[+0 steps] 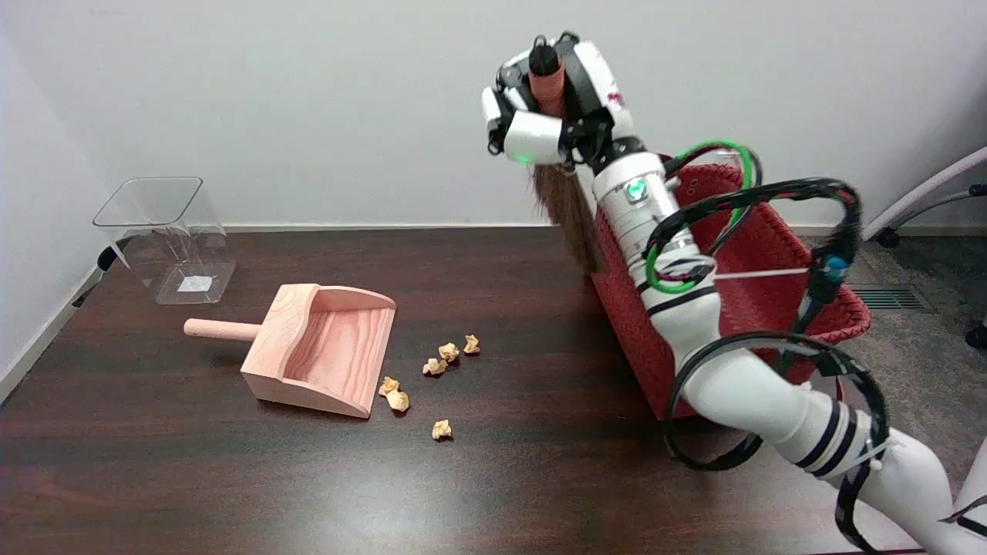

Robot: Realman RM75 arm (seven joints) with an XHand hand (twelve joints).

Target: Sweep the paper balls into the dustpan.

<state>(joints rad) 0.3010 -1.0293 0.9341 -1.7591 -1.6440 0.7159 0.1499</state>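
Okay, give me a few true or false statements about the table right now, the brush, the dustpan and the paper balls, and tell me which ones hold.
1. The right hand holds the brush up in the air. True.
2. The paper balls lie inside the dustpan. False: they lie on the table, beside its open edge.
3. The dustpan's handle points to the picture's left. True.
4. The red basket sits left of the dustpan. False: it is to the right.

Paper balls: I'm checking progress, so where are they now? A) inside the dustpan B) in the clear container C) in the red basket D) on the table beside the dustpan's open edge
D: the paper balls lie on the table right of the dustpan, whose tray holds none.
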